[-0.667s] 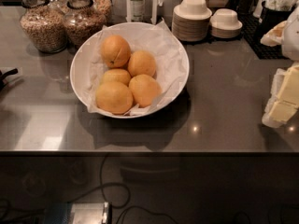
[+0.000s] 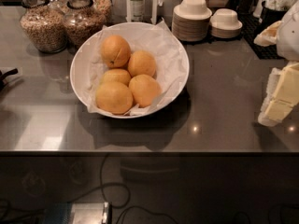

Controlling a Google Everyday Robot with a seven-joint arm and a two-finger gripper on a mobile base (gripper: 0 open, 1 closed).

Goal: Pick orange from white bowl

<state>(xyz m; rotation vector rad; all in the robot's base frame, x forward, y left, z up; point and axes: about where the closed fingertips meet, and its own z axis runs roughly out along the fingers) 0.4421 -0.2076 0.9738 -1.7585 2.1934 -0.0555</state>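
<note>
The white bowl (image 2: 177, 55), wide and lined with crinkled white paper, sits on the grey counter at centre. It holds several oranges. The orange (image 2: 115, 50) with a small dark stem dimple lies at the back left of the pile, on top and uncovered. The plainer ones lie to its right and in front of it. My gripper (image 2: 280, 97), cream-coloured below a white arm, hangs at the right edge of the view. It is well to the right of the bowl, apart from it, and holds nothing that I can see.
Two glass jars of grain (image 2: 44, 24) stand behind the bowl at the left. Stacked plates with small upturned bowls (image 2: 191, 20) stand at the back right. A dark object (image 2: 7, 76) pokes in at the left edge. The counter's front edge (image 2: 149, 150) runs across below the bowl.
</note>
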